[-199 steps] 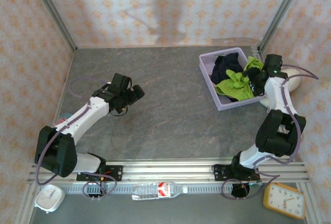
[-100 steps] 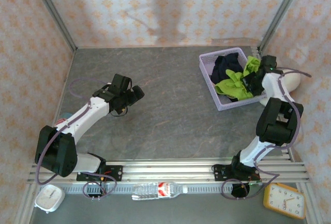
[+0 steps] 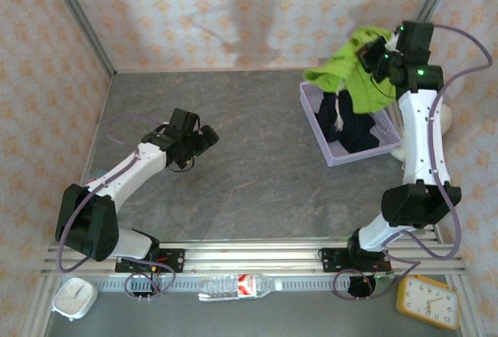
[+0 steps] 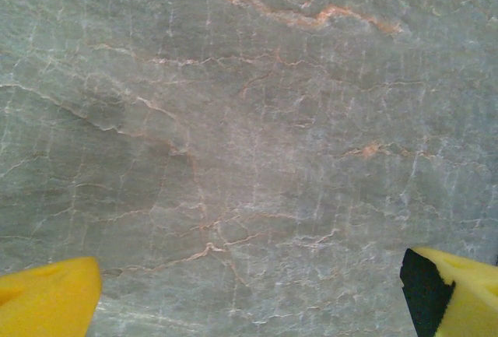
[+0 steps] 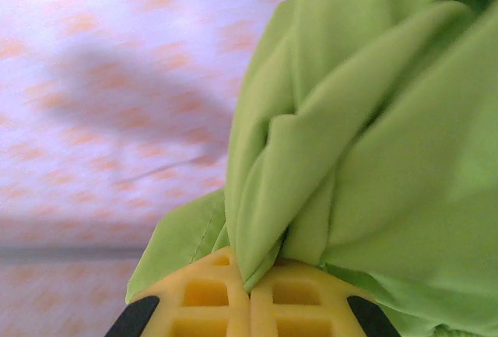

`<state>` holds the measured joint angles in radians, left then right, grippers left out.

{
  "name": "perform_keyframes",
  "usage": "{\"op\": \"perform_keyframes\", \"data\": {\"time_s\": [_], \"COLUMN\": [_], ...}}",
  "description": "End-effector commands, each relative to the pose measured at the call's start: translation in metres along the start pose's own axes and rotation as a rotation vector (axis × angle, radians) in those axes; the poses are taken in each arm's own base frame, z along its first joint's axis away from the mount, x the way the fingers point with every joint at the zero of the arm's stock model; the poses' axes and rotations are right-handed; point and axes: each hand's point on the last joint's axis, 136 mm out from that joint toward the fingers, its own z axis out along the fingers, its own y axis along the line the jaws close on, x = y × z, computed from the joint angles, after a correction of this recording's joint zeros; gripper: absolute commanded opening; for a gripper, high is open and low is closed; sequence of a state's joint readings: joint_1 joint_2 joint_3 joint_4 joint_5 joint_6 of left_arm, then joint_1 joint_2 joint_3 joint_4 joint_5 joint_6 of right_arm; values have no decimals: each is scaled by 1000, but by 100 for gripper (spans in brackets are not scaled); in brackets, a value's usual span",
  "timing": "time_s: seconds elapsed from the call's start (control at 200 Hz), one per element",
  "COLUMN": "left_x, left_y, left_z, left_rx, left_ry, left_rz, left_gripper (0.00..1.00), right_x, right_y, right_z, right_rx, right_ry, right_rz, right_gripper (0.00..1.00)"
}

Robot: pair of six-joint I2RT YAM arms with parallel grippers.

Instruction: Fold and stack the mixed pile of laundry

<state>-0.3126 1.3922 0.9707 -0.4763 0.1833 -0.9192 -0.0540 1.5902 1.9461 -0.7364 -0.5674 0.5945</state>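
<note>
Lime-green garment (image 3: 350, 80): gripped in a bunch by the clenched right tool (image 3: 373, 57), hung high over the lavender basket (image 3: 313, 121) at the table's far right corner. Needed carrying clear to the bare table centre before spreading flat. Risked dragging the navy garment (image 3: 354, 127) along or catching the basket rim. Saw the left tool (image 3: 206, 141) released, toward the left edge.

The lavender perforated plastic basket (image 3: 320, 128) sits at the far right of the grey stone-patterned counter (image 3: 257, 173), with the dark navy blue cloth garment (image 3: 356, 125) in it. The bright lime-green cloth garment (image 3: 354, 80) hangs above the basket, pinched in the right tool (image 3: 375, 55). The left tool (image 3: 205, 141) hovers over bare counter at the left, well apart from the basket.
</note>
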Motion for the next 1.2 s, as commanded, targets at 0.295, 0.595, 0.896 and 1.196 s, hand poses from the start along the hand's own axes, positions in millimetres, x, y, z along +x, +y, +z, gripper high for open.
{"op": "perform_keyframes", "data": {"time_s": [0.295,0.595,0.896,1.196], "left_x": [-29,-11,28,39], "left_y": [35,91,34,0], "left_z": [-25,-37,-9,19], "left_rx": [-46,-150,71,130], "left_ry": [-101,-140,31,94], "left_rz": [-160,-235,-119,-148], "left_gripper": [100,100,99,79], "right_x": [112,282,301,295], "right_y": [119,42,-55,-140], "right_z": [21,114,111,94], "right_rx": [-244,-3,276,439], "right_ry": [239,650,656,564], "right_rz": [-141,-202,-278,-178], "right_gripper": [0,68,68,70]}}
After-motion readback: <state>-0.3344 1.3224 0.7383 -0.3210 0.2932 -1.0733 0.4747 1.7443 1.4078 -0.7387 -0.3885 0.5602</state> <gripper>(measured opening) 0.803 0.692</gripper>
